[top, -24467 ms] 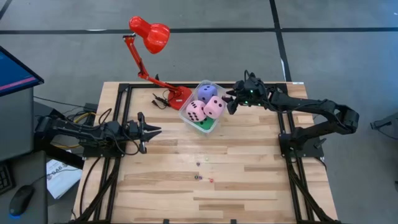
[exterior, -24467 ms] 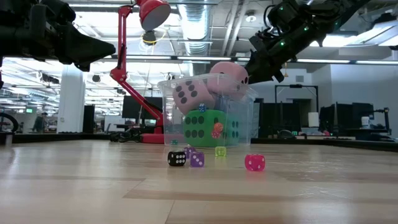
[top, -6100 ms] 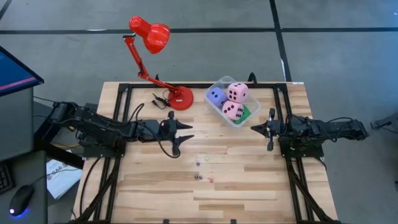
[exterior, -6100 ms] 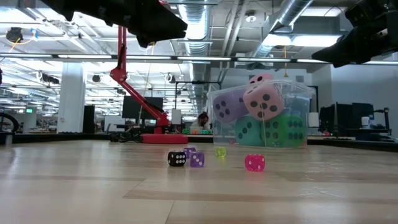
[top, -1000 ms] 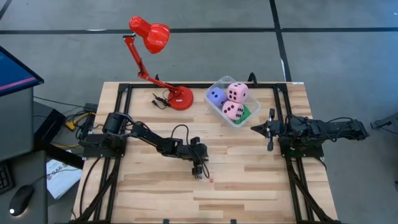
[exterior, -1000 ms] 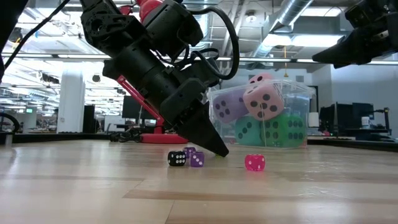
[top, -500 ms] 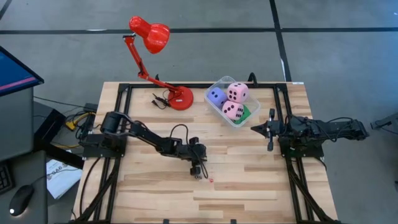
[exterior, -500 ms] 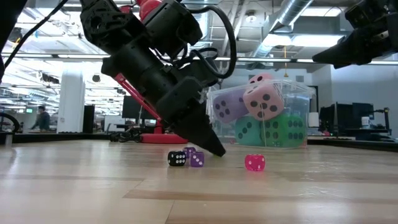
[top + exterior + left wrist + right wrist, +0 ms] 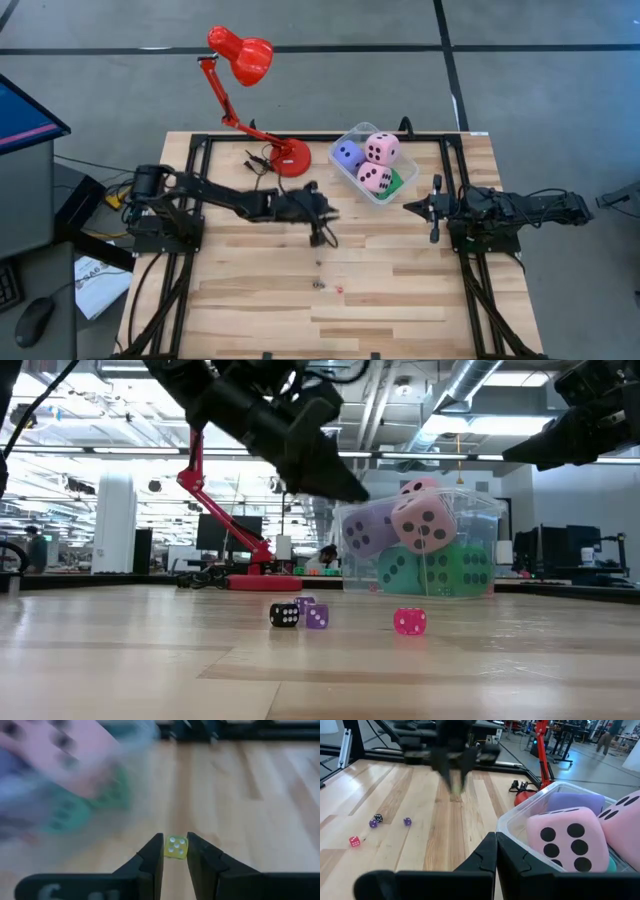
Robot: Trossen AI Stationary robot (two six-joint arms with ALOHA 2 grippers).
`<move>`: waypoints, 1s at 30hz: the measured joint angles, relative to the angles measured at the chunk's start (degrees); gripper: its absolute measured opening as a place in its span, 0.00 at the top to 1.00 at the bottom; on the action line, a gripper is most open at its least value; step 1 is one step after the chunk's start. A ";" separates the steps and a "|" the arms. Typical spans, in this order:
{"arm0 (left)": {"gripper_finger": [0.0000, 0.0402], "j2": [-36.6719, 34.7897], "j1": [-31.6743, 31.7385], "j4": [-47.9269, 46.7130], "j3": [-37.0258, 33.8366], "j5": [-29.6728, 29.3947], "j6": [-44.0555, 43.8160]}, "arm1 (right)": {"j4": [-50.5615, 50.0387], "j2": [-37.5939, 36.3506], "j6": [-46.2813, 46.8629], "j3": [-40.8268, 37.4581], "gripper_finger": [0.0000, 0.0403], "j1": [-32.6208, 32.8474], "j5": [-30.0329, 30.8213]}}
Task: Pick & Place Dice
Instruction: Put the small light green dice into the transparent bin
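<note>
Gripping a tiny yellow die [image 9: 175, 847] between its fingertips, my left gripper [image 9: 322, 232] hangs above the middle of the wooden table [image 9: 400, 290], short of the clear tub [image 9: 352, 178]; its jaws are nearly closed, pinching the die on two sides, as the left wrist view shows. My right gripper [image 9: 433, 208] waits just right of the tub at the table's right side, and from its wrist view the two fingers [image 9: 487, 855] sit pressed together with nothing between them. Inside the tub I see two pink cubes [image 9: 381, 148], stacked toward the right side, a purple-blue cube [image 9: 347, 155] at the left and a green cube [image 9: 397, 180] low under the pink ones; the low view also shows a cyan cube [image 9: 400, 570] beside the green one at the bottom. On the bare boards nearer the camera, well apart from the tub, lie a black die [image 9: 284, 615] and a purple die [image 9: 317, 617] just beside each other, with a pink die [image 9: 409, 622] off to their right. A red desk lamp [image 9: 243, 62] stands at the far edge, its base [image 9: 291, 159] left of the tub.
</note>
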 joint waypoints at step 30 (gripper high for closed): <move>0.81 11.56 13.33 10.01 15.58 -7.01 8.44 | 0.12 0.00 -0.58 0.00 1.00 -0.12 0.00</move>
